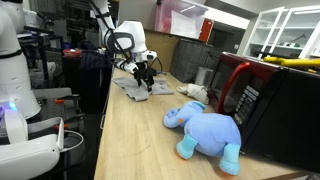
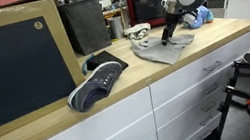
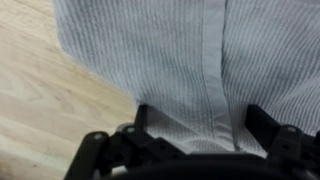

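Note:
A grey ribbed cloth (image 3: pixel 170 50) lies spread on the wooden counter and fills most of the wrist view. It also shows in both exterior views (image 1: pixel 133 88) (image 2: pixel 157 48). My gripper (image 3: pixel 203 118) is open and points down, right at the cloth, with a seam of the fabric running between the two black fingers. Nothing is gripped. In both exterior views the gripper (image 1: pixel 145 76) (image 2: pixel 169 33) stands over the cloth's middle. Whether the fingertips touch the fabric cannot be told.
A blue plush elephant (image 1: pixel 205 130) lies on the counter near a red and black microwave (image 1: pixel 262 95). A grey shoe (image 2: pixel 97 83) sits beside a large cardboard box. A white object (image 2: pixel 139 29) lies behind the cloth. The counter edge (image 2: pixel 166 74) drops to drawers.

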You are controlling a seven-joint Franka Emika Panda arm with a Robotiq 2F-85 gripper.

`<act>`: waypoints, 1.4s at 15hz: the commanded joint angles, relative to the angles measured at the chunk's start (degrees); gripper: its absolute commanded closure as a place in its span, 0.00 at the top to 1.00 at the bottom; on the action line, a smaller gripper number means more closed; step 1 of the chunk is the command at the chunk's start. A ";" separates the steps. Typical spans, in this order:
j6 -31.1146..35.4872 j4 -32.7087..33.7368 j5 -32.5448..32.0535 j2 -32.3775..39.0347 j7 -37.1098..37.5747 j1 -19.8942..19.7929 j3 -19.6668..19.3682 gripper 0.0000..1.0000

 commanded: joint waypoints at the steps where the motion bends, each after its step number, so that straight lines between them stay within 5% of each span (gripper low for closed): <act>1: 4.98 -1.11 -3.79 -1.20 2.80 0.79 -4.36 1.00; 4: 8.56 -1.03 -6.66 -0.09 2.11 0.79 -9.12 1.00; 6: 11.18 -1.00 -8.12 0.89 0.97 0.69 -12.07 0.72; 11: 13.18 -0.82 -9.05 2.72 -0.54 -0.16 -17.10 0.34; 15: 8.28 -0.43 -8.79 2.85 -2.69 -4.25 -15.40 0.05; 21: 4.09 2.69 -7.43 2.10 -1.47 -8.13 -14.06 0.00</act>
